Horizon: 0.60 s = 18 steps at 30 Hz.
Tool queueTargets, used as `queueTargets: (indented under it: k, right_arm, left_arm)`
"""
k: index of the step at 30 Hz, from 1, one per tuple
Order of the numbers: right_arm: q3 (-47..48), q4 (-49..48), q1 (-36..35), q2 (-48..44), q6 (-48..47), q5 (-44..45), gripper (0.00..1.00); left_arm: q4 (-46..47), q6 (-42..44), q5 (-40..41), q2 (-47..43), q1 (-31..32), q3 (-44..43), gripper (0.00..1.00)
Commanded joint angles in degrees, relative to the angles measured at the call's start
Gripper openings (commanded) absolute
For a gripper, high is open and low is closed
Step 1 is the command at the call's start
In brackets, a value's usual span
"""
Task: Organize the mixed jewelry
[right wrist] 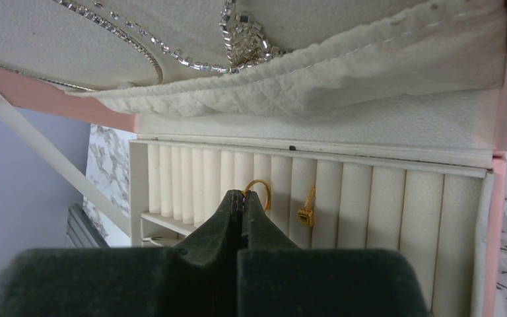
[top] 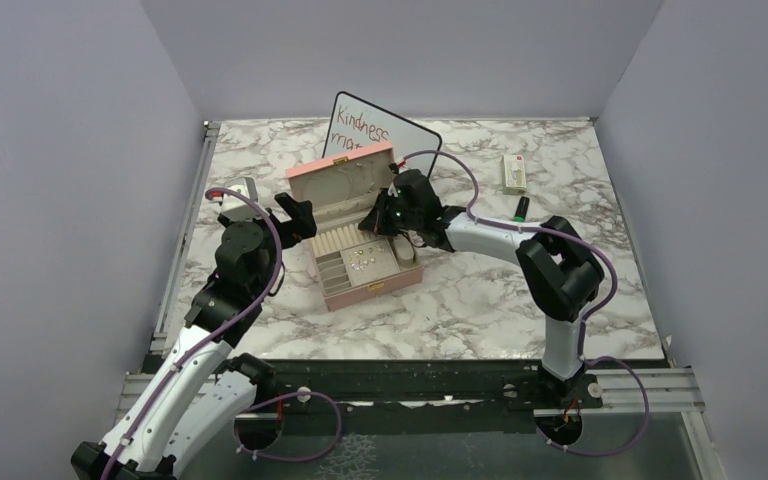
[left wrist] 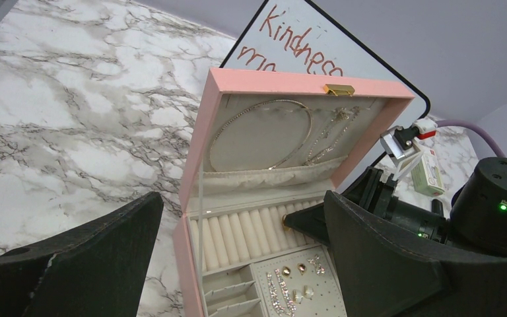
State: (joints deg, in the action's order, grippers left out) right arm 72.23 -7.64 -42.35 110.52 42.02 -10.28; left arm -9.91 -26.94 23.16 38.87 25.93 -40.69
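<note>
The pink jewelry box [top: 375, 285] stands open mid-table, lid up. My right gripper [top: 385, 215] reaches into it from the right and is shut on a gold ring [right wrist: 262, 190] at the cream ring rolls [right wrist: 191, 178]; its tips [right wrist: 242, 197] are pressed together. A second gold ring [right wrist: 305, 211] sits in the rolls just to the right. Several earrings [left wrist: 294, 281] lie on the perforated pad below the rolls. My left gripper [top: 295, 215] hangs open and empty at the box's left side, its fingers [left wrist: 72, 264] spread wide.
A silver necklace [left wrist: 257, 132] hangs in the lid pocket. A whiteboard [top: 380, 125] with red writing leans behind the box. A white-green packet [top: 513, 172] and a green marker [top: 522, 207] lie at the back right.
</note>
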Motion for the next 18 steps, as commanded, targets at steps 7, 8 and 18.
queueTargets:
  k: [7, 8, 18]
  right_arm:
    - [0.5, 1.6, -1.1, 2.3, -0.6, 4.3, 0.02]
    - [0.4, 1.7, -1.1, 2.3, -0.7, 4.7, 0.02]
    - [0.1, 3.1, -1.4, 2.0, -1.2, 7.6, 0.08]
  left_arm:
    - [1.4, 0.4, -1.0, -0.1, -0.2, 0.7, 0.92]
    - [1.4, 0.4, -1.0, -0.1, -0.2, 0.7, 0.92]
    - [1.4, 0.2, -0.9, 0.2, -0.2, 0.7, 0.92]
